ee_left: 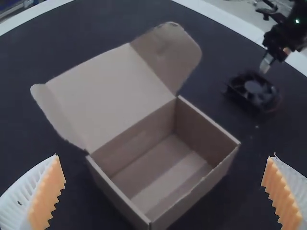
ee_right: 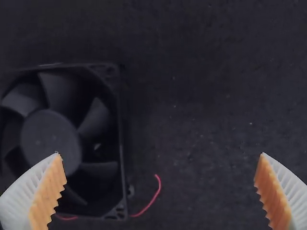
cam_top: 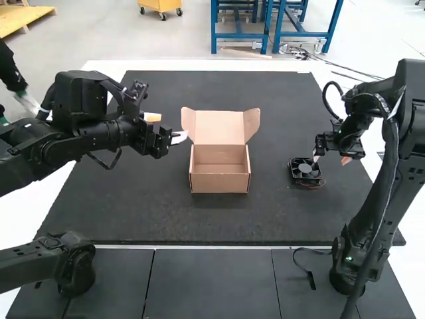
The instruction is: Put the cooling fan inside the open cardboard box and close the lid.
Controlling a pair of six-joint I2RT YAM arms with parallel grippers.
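**High view.** The cardboard box [cam_top: 219,174] stands at the middle of the black mat [cam_top: 133,206], which lies on a white table [cam_top: 99,65]. The box is open upward. Its lid [cam_top: 220,126] stands raised at the far wall, with a small flap at each end. The cooling fan [cam_top: 307,171] lies flat on the mat to the right of the box, apart from it. The left gripper [cam_top: 166,127] hangs just beside the left lid flap with its fingers spread and nothing between them. The right gripper [cam_top: 331,157] hangs over the right edge of the fan, fingers spread, holding nothing.

**Left wrist view.** The two ribbed white fingers [ee_left: 43,191] with orange pads stand wide apart, with the box between and beyond them. The box interior is bare cardboard. The lid leans back from the far wall. The fan lies on the mat past the box, and the right gripper hangs just above it.

**Right wrist view.** The fan lies blades up in its square black frame. A thin red wire [ee_right: 152,197] curls out from one corner onto the mat. The fingers are spread wide: one fingertip [ee_right: 45,189] stands over the fan hub, and the other stands over bare mat well to the side. Contact with the fan cannot be told.
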